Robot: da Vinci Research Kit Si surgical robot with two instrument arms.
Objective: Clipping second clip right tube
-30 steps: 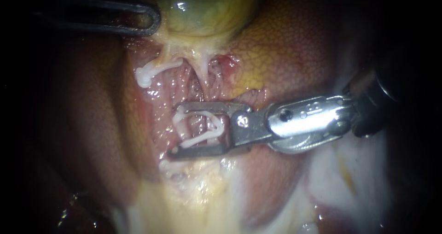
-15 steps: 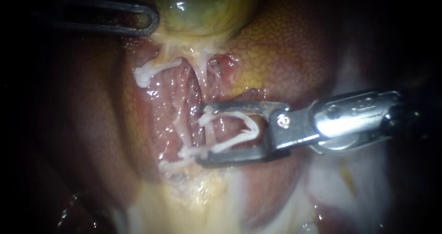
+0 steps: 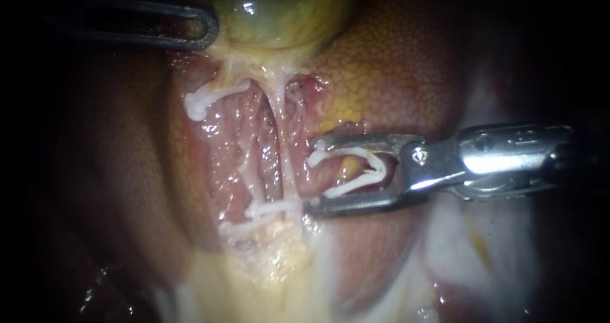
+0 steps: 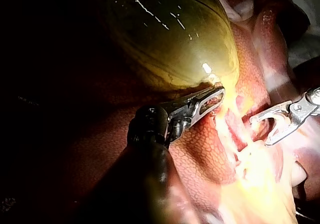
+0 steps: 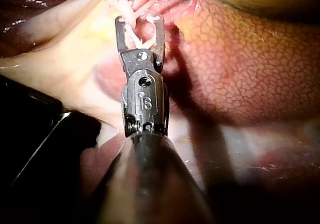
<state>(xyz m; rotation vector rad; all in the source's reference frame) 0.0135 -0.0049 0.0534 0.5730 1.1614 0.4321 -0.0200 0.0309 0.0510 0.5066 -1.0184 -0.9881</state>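
Observation:
My right instrument [image 3: 313, 173] comes in from the right. Its two wide-set jaws hold an open white clip [image 3: 356, 170] between them, both jaws touching it. The jaw tips stand just right of the right tube [image 3: 284, 151], a pale strand running down from the gallbladder [image 3: 279, 11]; the left tube [image 3: 250, 167] lies beside it. A closed white clip [image 3: 273, 208] crosses the tubes near the lower jaw tip. In the right wrist view the jaws [image 5: 140, 21] point at the tubes. My left instrument [image 3: 197, 27] is shut on the gallbladder's lower edge, also seen in the left wrist view [image 4: 212, 97].
Another white clip [image 3: 203, 100] sits higher on the left, and one more [image 3: 232, 231] below the tubes. Mottled liver [image 3: 394, 62] rises to the right of the tubes. Pale fatty tissue [image 3: 273, 266] lies below.
My right instrument has drawn back to the right with its open clip; its jaws, earlier astride the tubes, now stand beside the right tube. The left instrument has not moved.

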